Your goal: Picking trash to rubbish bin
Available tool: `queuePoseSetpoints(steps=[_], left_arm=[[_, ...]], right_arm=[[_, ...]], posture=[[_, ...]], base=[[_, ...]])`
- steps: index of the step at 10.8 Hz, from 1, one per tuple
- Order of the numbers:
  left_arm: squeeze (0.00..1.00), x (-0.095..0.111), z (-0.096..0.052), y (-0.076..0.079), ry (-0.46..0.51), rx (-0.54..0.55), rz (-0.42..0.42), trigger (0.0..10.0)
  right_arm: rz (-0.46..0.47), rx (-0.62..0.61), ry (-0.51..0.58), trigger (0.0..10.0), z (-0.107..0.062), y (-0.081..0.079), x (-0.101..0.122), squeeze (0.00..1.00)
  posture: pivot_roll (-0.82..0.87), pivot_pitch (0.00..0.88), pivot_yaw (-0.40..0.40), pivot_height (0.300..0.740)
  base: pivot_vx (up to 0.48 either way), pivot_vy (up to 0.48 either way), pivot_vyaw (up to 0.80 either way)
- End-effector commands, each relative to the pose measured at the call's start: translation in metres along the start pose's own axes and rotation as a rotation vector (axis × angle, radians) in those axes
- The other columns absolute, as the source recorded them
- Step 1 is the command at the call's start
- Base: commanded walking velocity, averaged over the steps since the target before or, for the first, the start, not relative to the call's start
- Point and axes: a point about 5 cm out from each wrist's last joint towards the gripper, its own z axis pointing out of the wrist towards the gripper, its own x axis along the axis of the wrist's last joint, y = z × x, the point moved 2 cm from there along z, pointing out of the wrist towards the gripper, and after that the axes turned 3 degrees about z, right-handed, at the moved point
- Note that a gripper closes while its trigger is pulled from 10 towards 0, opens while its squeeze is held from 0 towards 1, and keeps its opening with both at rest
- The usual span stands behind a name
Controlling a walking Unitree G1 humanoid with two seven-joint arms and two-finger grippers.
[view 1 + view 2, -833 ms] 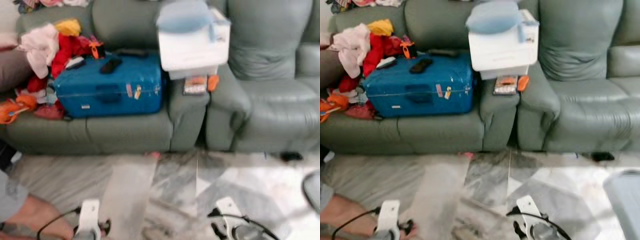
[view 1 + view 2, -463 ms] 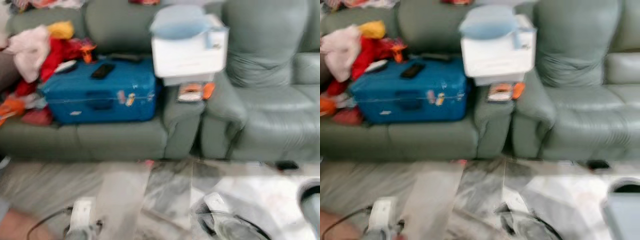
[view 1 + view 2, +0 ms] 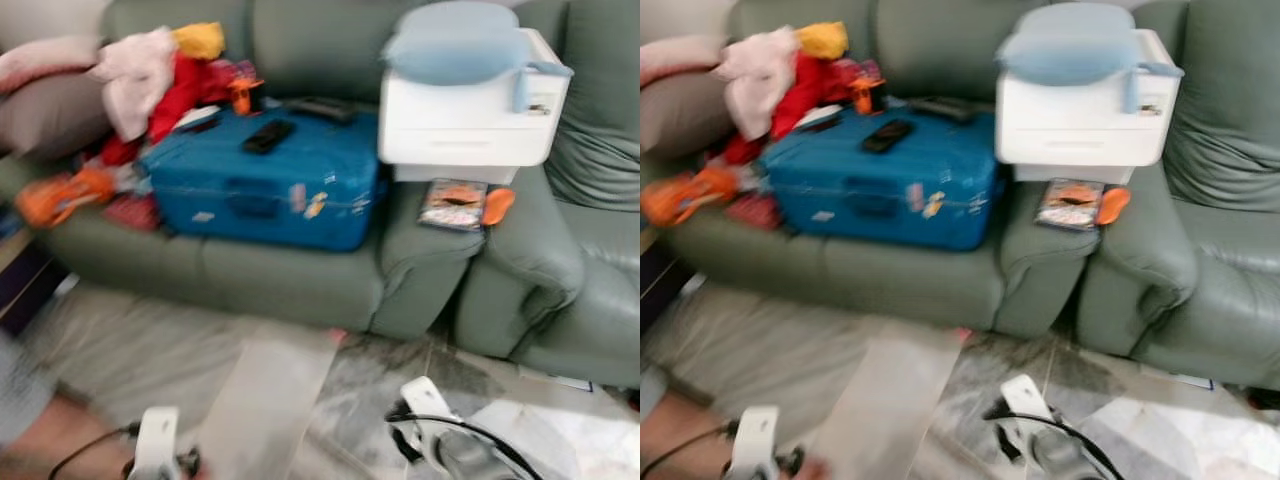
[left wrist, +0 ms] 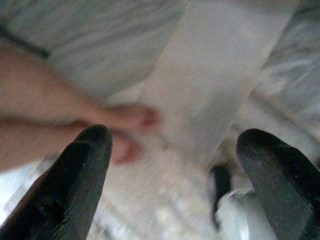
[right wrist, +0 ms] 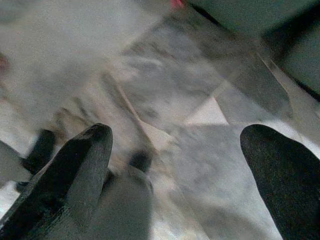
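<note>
A small pink-red scrap [image 3: 337,337] lies on the marble floor at the foot of the green sofa [image 3: 290,280]. On the sofa's armrest rest a flat disc case and an orange item [image 3: 497,205]. Both my arms are low over the floor, with the left wrist [image 3: 155,452] and right wrist [image 3: 430,425] at the bottom of the head view. My left gripper [image 4: 177,145] is open above the floor, nothing between its fingers, and a person's foot [image 4: 127,132] is close under it. My right gripper [image 5: 179,135] is also open and empty over the tiles.
A blue suitcase [image 3: 265,180] with a remote on top and a heap of clothes [image 3: 150,75] occupy the sofa. A white printer [image 3: 465,110] under a pale blue cushion stands on the armrest. A person's leg [image 3: 40,440] is at the bottom left.
The camera has swung left, so the sofa and suitcase sit further right in the picture. The grey bin rim at the right edge has dropped out of frame. Both arms stay low.
</note>
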Motion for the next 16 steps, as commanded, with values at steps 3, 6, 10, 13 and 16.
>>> queuePoseSetpoints(steps=[3, 6, 10, 13, 16], left_arm=[[0.00, -0.0059, -0.0005, 0.0057, -0.018, -0.018, -0.003, 10.0], [0.00, -0.0064, -0.0006, 0.0045, -0.024, -0.012, 0.000, 10.0], [0.00, -0.0066, -0.0007, 0.0016, -0.026, -0.006, -0.008, 10.0], [0.00, -0.0066, -0.0006, 0.0016, -0.031, -0.006, 0.017, 10.0], [0.00, -0.0075, -0.0007, 0.0026, -0.035, -0.014, 0.001, 10.0]], right_arm=[[0.007, -0.016, -0.011, 10.0, -0.0011, 0.0064, -0.0022, 0.00], [0.023, -0.027, -0.015, 10.0, -0.0014, 0.0075, -0.0033, 0.00], [0.029, -0.032, -0.017, 10.0, -0.0012, 0.0082, -0.0026, 0.00], [0.028, -0.032, -0.017, 10.0, -0.0012, 0.0084, -0.0027, 0.00], [0.020, -0.030, -0.019, 10.0, -0.0013, 0.0078, -0.0033, 0.00]], posture=[[0.03, 0.015, 0.008, 0.740], [0.03, 0.013, 0.007, 0.740], [0.03, 0.012, 0.008, 0.740], [0.03, 0.012, 0.008, 0.740], [0.03, 0.014, 0.013, 0.740]], base=[[0.384, 0.000, 0.00], [0.111, 0.000, 0.00], [0.000, 0.000, 0.00], [0.000, 0.000, 0.00], [0.269, 0.000, 0.00]])
